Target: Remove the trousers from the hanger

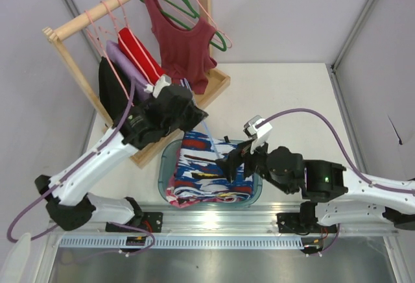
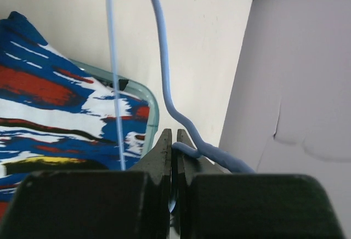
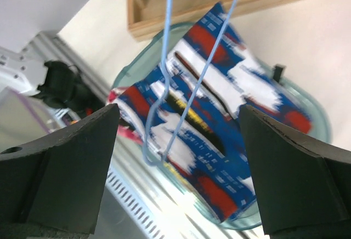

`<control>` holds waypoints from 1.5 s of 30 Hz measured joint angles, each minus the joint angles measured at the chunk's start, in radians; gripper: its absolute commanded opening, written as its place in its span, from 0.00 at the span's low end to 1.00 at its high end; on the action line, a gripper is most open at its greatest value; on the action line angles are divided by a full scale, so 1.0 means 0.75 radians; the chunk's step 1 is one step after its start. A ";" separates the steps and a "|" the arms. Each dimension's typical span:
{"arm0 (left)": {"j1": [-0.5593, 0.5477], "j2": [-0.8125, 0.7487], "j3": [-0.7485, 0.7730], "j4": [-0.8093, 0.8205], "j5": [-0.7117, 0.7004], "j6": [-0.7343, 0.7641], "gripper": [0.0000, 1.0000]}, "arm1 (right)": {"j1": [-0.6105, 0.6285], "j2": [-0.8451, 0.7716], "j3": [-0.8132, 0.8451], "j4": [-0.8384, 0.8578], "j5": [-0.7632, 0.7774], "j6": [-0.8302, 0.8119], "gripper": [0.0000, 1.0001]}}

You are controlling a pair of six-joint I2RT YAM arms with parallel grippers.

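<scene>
Royal-blue cloth, patched and streaked in white and red: the trousers (image 1: 207, 169), one pair, lying crumpled in the teal basin (image 1: 165, 166) at the near middle of the table (image 1: 292, 95). A pink edge of cloth shows under their near side.

Light-blue wire: the hanger (image 2: 164, 74), one, thin. It is up over the basin's far-left part, off the rack. Its wire is pinched in the left gripper (image 2: 174, 135), whose jaws are closed tight on a bend of it. In the right wrist view two strands of the wire and a curled end cross in front of the trousers. Whether the wire touches the cloth cannot be told.

Right gripper (image 3: 179, 110): jaws spread wide, nothing between the fingers (image 3: 66, 168) but air. It hangs well above the right part of the trousers, with the hanger's curled end between the fingers in its own view.

Wooden rack (image 1: 71, 56), far left: carries a dark-red tank top (image 1: 185, 43) on a green hanger (image 1: 188, 7), pink wire hangers (image 1: 97, 26), and further red, lilac and black garments.
</scene>
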State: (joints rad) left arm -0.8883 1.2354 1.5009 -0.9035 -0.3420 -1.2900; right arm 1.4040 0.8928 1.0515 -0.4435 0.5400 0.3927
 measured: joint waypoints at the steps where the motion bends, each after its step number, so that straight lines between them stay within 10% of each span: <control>1: 0.000 0.045 0.049 -0.033 -0.016 -0.041 0.00 | 0.007 0.011 0.022 -0.009 0.034 -0.029 0.97; 15: -0.020 0.444 0.455 -0.334 -0.133 -0.274 0.00 | -0.386 0.227 0.278 -0.020 -0.033 -0.341 0.84; 45: -0.004 0.585 0.565 -0.570 0.070 -0.600 0.00 | -0.352 0.325 0.109 0.105 -0.222 -0.454 0.54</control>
State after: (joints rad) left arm -0.8913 1.6745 1.9247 -1.3308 -0.2897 -1.7401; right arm 1.1400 1.1362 1.1332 -0.3645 0.3737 0.0521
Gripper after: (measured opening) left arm 0.029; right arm 0.554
